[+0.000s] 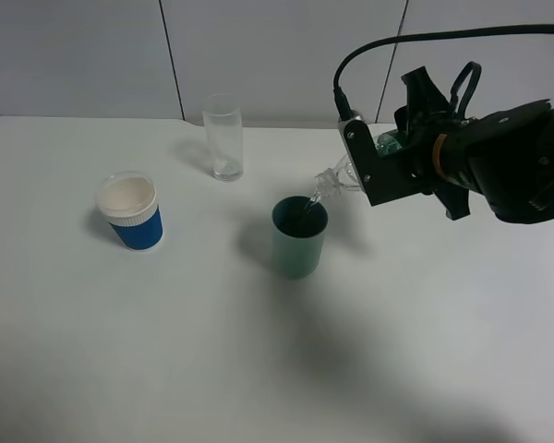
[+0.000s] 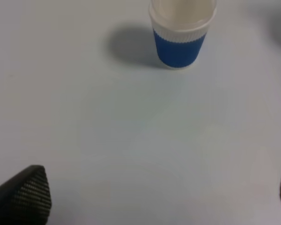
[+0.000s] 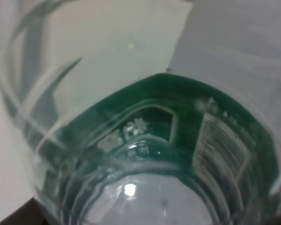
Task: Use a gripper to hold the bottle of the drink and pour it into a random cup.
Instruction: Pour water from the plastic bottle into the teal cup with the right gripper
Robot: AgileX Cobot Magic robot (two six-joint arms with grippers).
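Small clear plastic bottle with dark green label (image 1: 331, 183) sits clamped in the black right gripper (image 1: 380, 164), jaws tight on it, tipped mouth-down over the teal-green plastic tumbler (image 1: 300, 240), centre-right. Pour looks underway; emptying, righting left.

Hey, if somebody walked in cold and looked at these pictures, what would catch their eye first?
First, the black right hand at the right of the high view, clamped on the clear green-labelled bottle and holding it tipped with its mouth over the teal cup mid-table. After that, the blue paper cup with its white rim at the left and the tall clear glass at the back, both standing apart from the pour.
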